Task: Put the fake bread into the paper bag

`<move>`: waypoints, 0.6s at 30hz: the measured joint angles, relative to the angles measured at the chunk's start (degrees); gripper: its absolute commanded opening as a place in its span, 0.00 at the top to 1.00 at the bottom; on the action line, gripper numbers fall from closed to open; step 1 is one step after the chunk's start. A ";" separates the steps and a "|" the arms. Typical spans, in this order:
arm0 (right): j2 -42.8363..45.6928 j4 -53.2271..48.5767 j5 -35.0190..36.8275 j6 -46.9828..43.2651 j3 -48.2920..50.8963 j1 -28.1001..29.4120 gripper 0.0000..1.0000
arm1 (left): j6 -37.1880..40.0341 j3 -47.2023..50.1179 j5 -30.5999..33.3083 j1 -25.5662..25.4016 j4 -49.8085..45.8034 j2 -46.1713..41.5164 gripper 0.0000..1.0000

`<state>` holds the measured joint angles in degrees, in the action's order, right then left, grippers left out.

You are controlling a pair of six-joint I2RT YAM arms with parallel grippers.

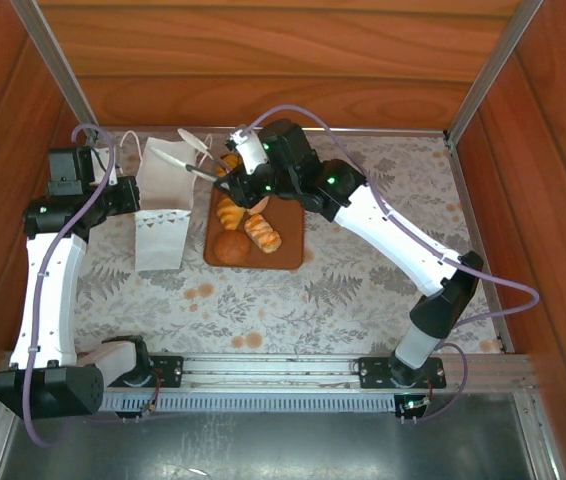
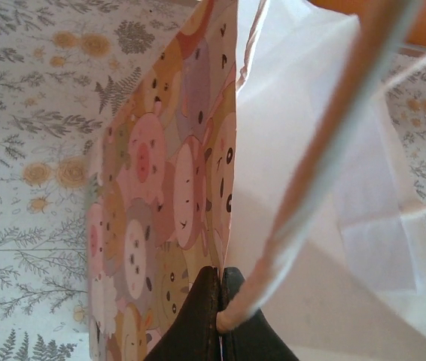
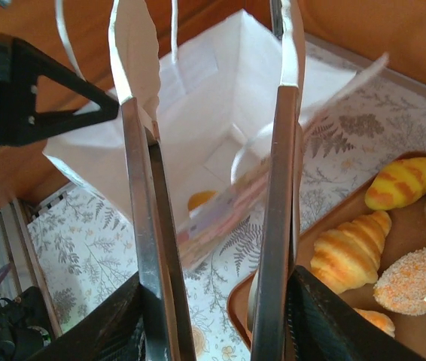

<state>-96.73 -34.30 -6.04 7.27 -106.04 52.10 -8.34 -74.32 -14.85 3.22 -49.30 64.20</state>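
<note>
Jaws on the right gripper (image 3: 207, 45) stand partly open and hold a pair of metal tongs. The tongs' 2 long metal arms (image 3: 144, 226) sit on either side of the mouth of the paper bag (image 3: 198, 90). Jaws on the left gripper (image 2: 220, 320) are pressed together, pinching the bag's rim on its left side.

1 small orange piece of fake bread (image 3: 202, 200) lies deep inside the bag, at the bottom. The other pieces lie on the brown tray (image 1: 288, 250) just beside the bag, on its right. From above, a round brown bun (image 1: 231, 247) sits at the tray's near end. A striped roll (image 1: 263, 233) lies next to it, its long side slanting from far-left to near-right. A golden croissant (image 1: 226, 212) lies just past the bun, its long side running near to far.

The bag's long side runs up from the worktop (image 1: 363, 290). Its open mouth faces up and toward the right gripper. Inside it is plain white. A scalloped band (image 1: 160, 215) crosses its near side. Its narrow side shows round cartoon animal faces (image 2: 141, 158) in pink, yellow and brown. The worktop cloth has grey ferns and orange flowers.
</note>
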 measured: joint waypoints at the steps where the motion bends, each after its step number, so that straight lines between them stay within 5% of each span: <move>1: 0.66 -0.02 0.04 -0.07 0.00 -0.07 0.53 | 0.00 -0.02 0.00 -0.04 0.00 0.00 1.00; 10: 11.54 -0.24 1.40 -0.81 0.96 -3.74 0.53 | -0.02 -0.02 -0.02 -0.37 0.00 0.02 1.00; 18: 24.15 -3.50 5.68 -1.07 13.22 -10.73 0.53 | -0.22 -0.02 -0.35 -0.68 0.00 0.04 1.00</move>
<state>-72.58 -37.80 -0.36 6.20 -92.82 41.36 -8.56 -74.35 -15.20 2.55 -49.30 64.25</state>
